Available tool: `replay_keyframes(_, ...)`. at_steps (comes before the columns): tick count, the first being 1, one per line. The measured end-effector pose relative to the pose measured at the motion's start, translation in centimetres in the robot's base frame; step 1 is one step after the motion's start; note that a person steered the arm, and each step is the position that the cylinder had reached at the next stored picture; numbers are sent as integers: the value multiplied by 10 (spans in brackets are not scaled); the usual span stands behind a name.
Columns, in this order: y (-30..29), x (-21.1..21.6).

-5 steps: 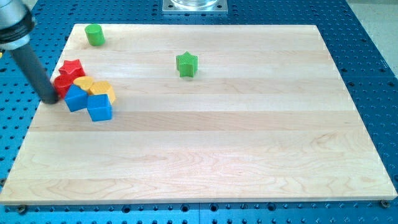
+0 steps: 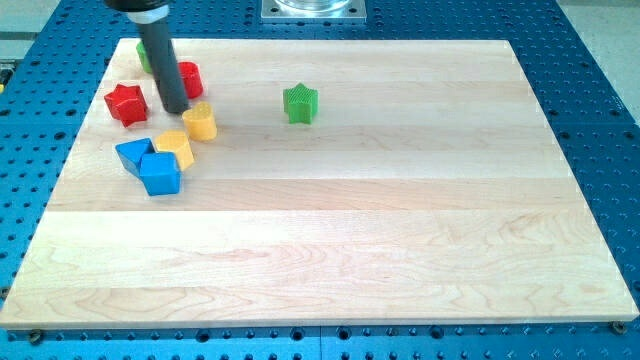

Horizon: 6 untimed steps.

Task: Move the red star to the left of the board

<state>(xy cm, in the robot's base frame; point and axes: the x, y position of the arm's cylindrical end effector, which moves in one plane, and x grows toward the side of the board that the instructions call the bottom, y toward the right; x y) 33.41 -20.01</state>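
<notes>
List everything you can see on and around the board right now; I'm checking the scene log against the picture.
red star: 1, red, near the board's left edge, towards the view's top.
red block: 1, red, shape unclear, partly hidden behind the rod, right of the star.
green block: 1, green, mostly hidden behind the rod at the board's top left.
green star: 1, green, alone, top centre.
yellow blocks: 2, yellow; one just below my tip, one touching the blue pair.
blue blocks: 2, blue; one and a cube, touching, left side.
board: 1, pale wood.
table: 1, blue, perforated.
my tip: 1, dark rod end, between the red star and the red block.
</notes>
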Motion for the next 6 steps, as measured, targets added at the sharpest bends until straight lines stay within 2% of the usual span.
replay_keyframes(3, -27, -14)
replay_keyframes(5, -15, -14)
replay_keyframes(6, 77, -60)
